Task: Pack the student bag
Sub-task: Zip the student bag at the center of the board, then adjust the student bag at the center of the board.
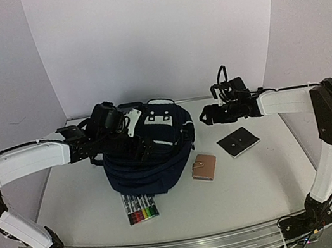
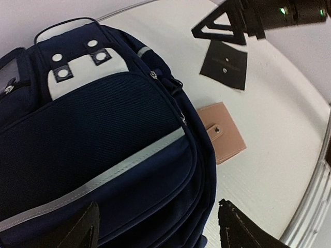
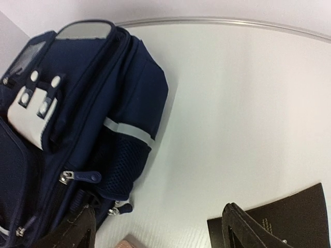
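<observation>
Bag (image 1: 153, 158): centre of the top view, lying on the table (image 1: 259, 178) with the front pocket up and its top end toward the upper frame.
- Handling, my read: soft fabric that slumps, with no stiff shell showing. Expect it to fold and drag rather than lift as one piece.
- Probably light if near empty, but I can't tell what's inside.
- Woven cloth, so not slippery and not fragile. A flat pinch on the front panel would only bunch fabric.

Grab points, my call:
- Loop handle (image 2: 66, 21), upper left of the left wrist view, for lifting or steadying.
- Zip pull (image 3: 83, 176), lower left of the right wrist view, for opening. It's small and needs a fine pinch, with the other hand pinning the bag so it doesn't slide.
- No compartment shows as open in any view.

Left hand (image 2: 158, 231): fingers spread wide over the front pocket, at the bottom of its own view. It holds nothing. Can't tell if it touches the fabric.

Right hand (image 3: 160, 232): also spread wide and empty. It sits above bare table between the bag's side and the black booklet (image 1: 238, 142), right of centre in the top view, touching neither.

Loose on the table:
- Tan wallet (image 1: 204, 167), just beside the bag's lower right.
- Markers (image 1: 141, 208), at the bag's lower edge. Can't tell if they touch it.
</observation>
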